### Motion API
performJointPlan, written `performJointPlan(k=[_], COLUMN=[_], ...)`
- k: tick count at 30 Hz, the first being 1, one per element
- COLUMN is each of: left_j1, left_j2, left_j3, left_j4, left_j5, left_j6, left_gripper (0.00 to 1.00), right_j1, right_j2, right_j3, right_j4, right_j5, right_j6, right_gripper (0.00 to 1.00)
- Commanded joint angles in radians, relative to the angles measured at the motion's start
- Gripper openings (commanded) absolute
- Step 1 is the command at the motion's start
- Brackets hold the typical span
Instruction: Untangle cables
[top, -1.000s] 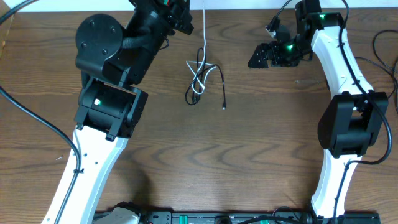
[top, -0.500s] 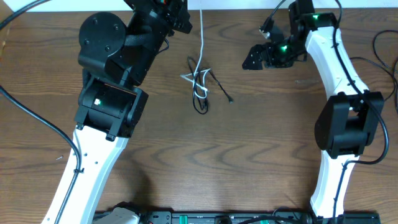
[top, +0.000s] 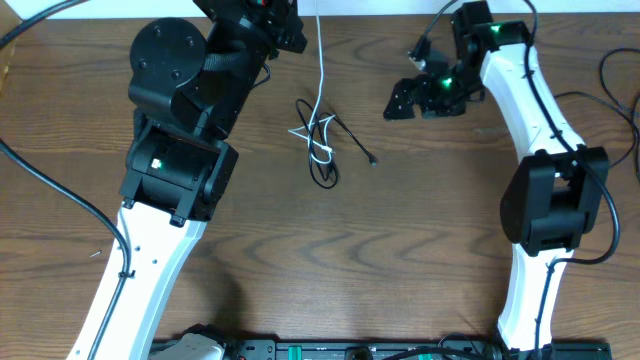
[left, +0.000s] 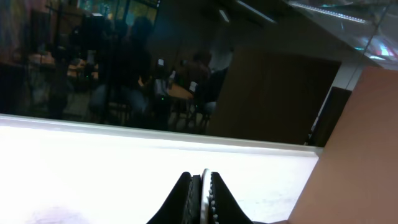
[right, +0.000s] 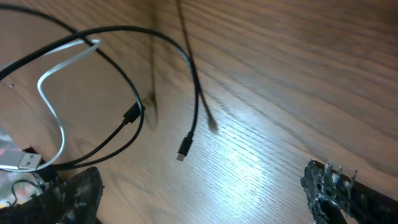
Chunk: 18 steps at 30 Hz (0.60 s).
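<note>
The cables hang tangled above the table's middle back (top: 321, 150). A white cable (top: 319, 70) runs taut from the tangle up to the top edge. My left gripper (top: 296, 18) is at that edge. In the left wrist view it (left: 203, 198) is shut on the white cable, seen as a thin white strip between the jaws. A black cable's plug end (top: 372, 160) trails right of the tangle. My right gripper (top: 404, 98) is open, right of the tangle and apart from it. The right wrist view shows its wide jaws (right: 199, 198) above bare wood, with black loops (right: 158, 38), a white loop (right: 51, 106) and a black plug (right: 181, 153).
The wooden table (top: 400, 250) extends to the front. Thick black arm wires run at the left edge (top: 60, 200) and the right edge (top: 625, 90). A white USB plug (right: 25, 160) hangs in the tangle.
The white cable is still taut toward the top edge, and the tangle has swung and turned. The black plug end swung right. My right gripper has moved left toward the tangle.
</note>
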Motion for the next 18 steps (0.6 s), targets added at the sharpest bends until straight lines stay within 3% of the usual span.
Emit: performJointPlan(k=[1, 5, 9, 18], left_j1=[0.005, 0.005, 0.005, 0.005], left_j2=[-0.011, -0.011, -0.011, -0.011], left_j3=[0.022, 0.022, 0.022, 0.022], left_j4=[0.002, 0.002, 0.002, 0.002], left_j5=[-0.023, -0.023, -0.023, -0.023], left_j6=[-0.005, -0.005, -0.005, -0.005], left_gripper=[0.07, 0.07, 0.07, 0.07], right_j1=[0.055, 0.113, 0.137, 0.179], right_j2=[-0.002, -0.002, -0.002, 0.007], right_j3=[-0.018, -0.018, -0.018, -0.018], right_j4=[0.015, 0.033, 0.066, 0.136], right_j5=[-0.005, -0.025, -0.165, -0.229], right_j6=[0.009, 0.008, 0.009, 0.116], right_gripper=[0.98, 0.98, 0.97, 0.8])
